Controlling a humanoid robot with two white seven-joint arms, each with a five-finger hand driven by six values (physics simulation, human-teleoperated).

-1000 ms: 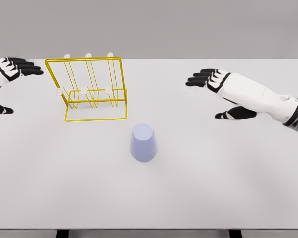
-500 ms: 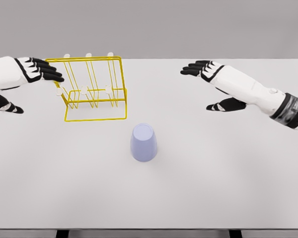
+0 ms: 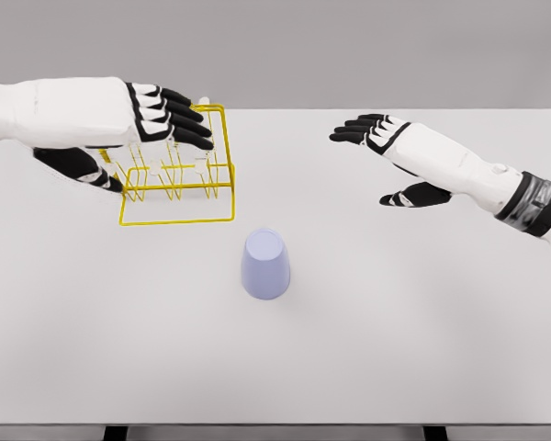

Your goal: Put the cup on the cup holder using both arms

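Since the earlier frame, the left hand (image 3: 138, 115) has advanced rightward and now overlaps the upper left of the cup holder (image 3: 176, 165); the right hand (image 3: 386, 147) has shifted slightly left. The white tabletop (image 3: 395, 312) carries all items. The yellow wire cup holder stands at 10 o'clock. Both hands have fingers spread, holding nothing. The lavender cup (image 3: 264, 264) stands inverted near centre, untouched.
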